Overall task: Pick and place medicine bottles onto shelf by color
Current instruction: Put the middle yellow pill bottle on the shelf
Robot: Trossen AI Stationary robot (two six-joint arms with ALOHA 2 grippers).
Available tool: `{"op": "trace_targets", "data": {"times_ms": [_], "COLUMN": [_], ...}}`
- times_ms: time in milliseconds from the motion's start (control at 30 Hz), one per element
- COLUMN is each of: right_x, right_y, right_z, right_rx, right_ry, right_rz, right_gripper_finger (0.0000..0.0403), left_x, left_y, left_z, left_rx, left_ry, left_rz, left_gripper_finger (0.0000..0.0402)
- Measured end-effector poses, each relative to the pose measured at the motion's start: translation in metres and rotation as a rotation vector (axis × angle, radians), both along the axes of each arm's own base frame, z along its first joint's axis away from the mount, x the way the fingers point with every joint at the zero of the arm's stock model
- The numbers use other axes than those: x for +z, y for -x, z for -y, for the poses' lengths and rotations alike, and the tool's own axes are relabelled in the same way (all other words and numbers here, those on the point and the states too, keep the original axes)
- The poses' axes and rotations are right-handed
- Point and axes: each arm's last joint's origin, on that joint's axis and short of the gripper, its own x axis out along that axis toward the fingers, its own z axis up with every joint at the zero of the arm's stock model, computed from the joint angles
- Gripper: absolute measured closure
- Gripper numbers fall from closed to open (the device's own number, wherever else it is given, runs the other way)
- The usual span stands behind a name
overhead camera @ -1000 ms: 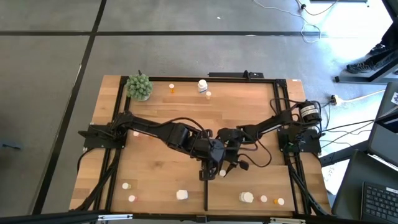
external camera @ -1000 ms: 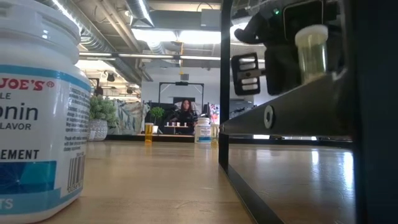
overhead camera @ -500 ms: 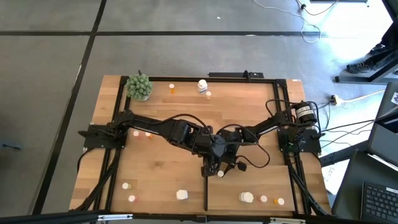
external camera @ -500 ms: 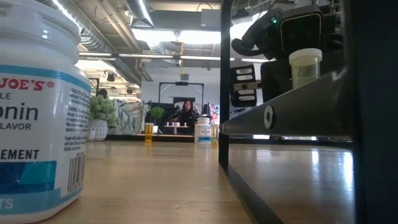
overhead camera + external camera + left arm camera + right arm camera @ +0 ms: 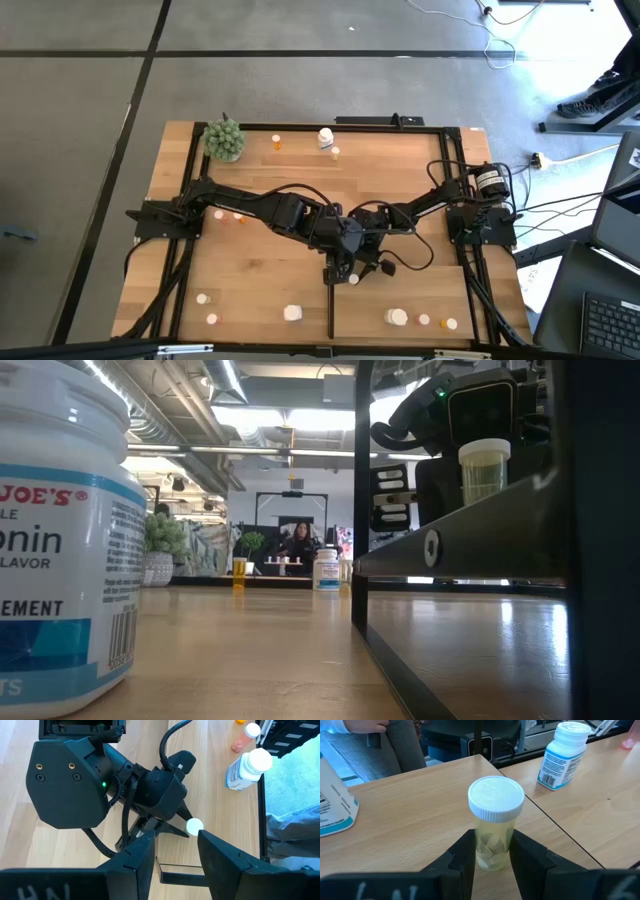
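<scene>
Low view: my right gripper [image 5: 484,470] pinching clear vial [image 5: 484,468], now lower, on shelf [image 5: 480,525]; release next. Left gripper [image 5: 175,851] half spread, empty, 12 o'clock of it.

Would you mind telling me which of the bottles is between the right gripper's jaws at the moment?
The clear yellowish bottle with a white cap and pills inside. It stands upright between the right gripper's jaws on the shelf; the other bottles stand apart, untouched.
</scene>
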Motion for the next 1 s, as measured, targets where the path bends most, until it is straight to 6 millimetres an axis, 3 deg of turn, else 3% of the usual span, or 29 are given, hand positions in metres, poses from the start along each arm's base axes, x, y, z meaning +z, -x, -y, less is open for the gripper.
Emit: {"op": "trace_targets", "data": {"times_ms": [300, 700, 1000], "right_x": [0.000, -0.003, 0.015], "right_y": [0.000, 0.001, 0.001], "right_z": [0.000, 0.001, 0.001], "right_rx": [-0.005, -0.018, -0.037], "right_ry": [0.003, 0.020, -0.023], "right_rz": [-0.002, -0.015, -0.008], "right_gripper_finger": [0.0285, 0.0223, 0.0222], "left_x": [0.000, 0.000, 0.000], "left_y": [0.000, 0.000, 0.000], "left_z": [0.000, 0.000, 0.000], "left_rx": [0.000, 0.000, 0.000], "left_ry": [0.000, 0.000, 0.000], "left_rz": [0.000, -0.001, -0.002], "left_gripper_finger": [0.0260, 0.0260, 0.0260]}}
